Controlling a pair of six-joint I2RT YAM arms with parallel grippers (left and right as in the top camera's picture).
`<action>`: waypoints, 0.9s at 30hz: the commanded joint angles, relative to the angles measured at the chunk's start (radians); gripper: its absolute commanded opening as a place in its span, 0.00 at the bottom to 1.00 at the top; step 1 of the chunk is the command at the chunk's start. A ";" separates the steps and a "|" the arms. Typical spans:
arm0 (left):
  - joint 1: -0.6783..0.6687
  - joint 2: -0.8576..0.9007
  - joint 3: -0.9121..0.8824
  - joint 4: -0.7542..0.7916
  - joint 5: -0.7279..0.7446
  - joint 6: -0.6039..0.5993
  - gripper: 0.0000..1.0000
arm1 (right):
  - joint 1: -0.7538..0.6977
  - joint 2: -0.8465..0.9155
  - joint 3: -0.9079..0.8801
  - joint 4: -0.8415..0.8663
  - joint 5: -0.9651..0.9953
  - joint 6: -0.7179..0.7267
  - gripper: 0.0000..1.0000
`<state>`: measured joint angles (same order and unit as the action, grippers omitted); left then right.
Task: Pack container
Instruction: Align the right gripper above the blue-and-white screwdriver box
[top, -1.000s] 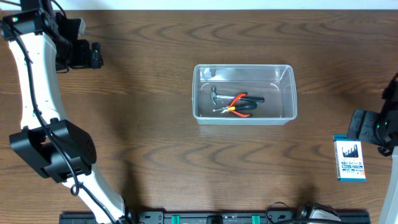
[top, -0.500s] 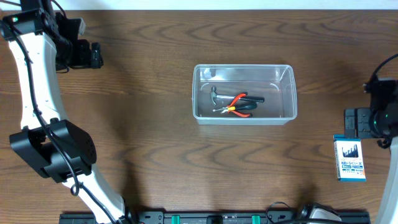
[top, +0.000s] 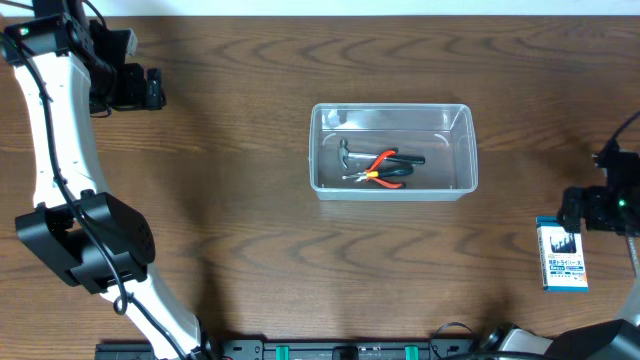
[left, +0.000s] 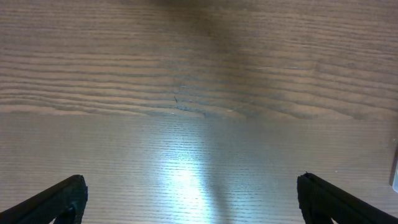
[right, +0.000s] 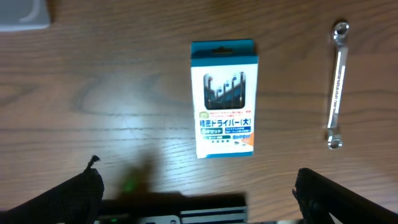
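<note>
The clear plastic container (top: 392, 190) stands mid-table and holds a small hammer (top: 346, 152), red-handled pliers (top: 378, 166) and a dark-handled tool (top: 405, 163). Only its corner (right: 23, 15) shows in the right wrist view. My right gripper (top: 585, 210) is open and empty, hovering high just beyond the blue-and-white card pack (top: 564, 258). In the right wrist view the pack (right: 222, 98) lies flat ahead of the spread fingers (right: 199, 193). My left gripper (top: 155, 88) is far left at the back, open and empty over bare wood (left: 193, 202).
A silver wrench (right: 336, 84) lies on the table right of the card pack. A black rail (top: 340, 350) runs along the front edge of the table. The left arm (top: 60, 170) stretches along the left side.
The right arm rose toward the back, then came back toward the front, and now hangs close beside the card pack. The left arm and the container's contents have not moved.
</note>
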<state>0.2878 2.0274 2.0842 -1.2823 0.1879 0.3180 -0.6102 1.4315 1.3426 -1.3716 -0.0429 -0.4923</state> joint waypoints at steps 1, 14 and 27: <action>0.003 0.011 -0.006 -0.003 0.010 -0.002 0.98 | -0.047 -0.006 -0.008 0.007 -0.066 -0.048 0.99; 0.003 0.011 -0.006 -0.003 0.010 -0.002 0.98 | -0.066 -0.006 -0.148 0.079 -0.024 -0.183 0.99; 0.003 0.011 -0.006 -0.003 0.010 -0.002 0.98 | -0.018 -0.006 -0.304 0.180 0.097 -0.174 0.99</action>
<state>0.2878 2.0274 2.0842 -1.2823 0.1879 0.3180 -0.6369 1.4315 1.0737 -1.2125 0.0017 -0.6556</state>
